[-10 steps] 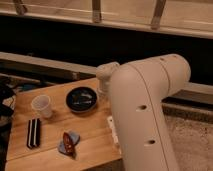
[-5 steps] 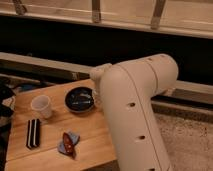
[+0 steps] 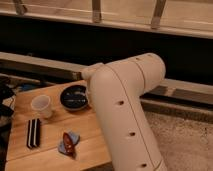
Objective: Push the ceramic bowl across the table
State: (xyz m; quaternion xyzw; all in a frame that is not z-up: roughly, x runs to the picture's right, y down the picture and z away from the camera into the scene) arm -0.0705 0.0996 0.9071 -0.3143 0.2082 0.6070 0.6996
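The ceramic bowl (image 3: 74, 97), round, black and glossy with pale glints inside, sits at the far middle of the light-brown wooden table (image 3: 50, 152). My thick white arm (image 3: 125, 110) rises from the lower right and bends over the table's right side. Its upper end (image 3: 90, 75) is right beside the bowl and covers the bowl's right edge. My gripper is hidden behind or below the arm and does not show in the camera view.
A small white cup (image 3: 41, 106) stands left of the bowl. A black striped flat object (image 3: 33, 133) lies at the front left. A red and blue item (image 3: 68, 142) lies near the front edge. A dark wall and a ledge run behind the table.
My arm has swung left across the table's right side and now overlaps the bowl's right edge. The bowl has moved slightly left; the cup and the other items have not moved.
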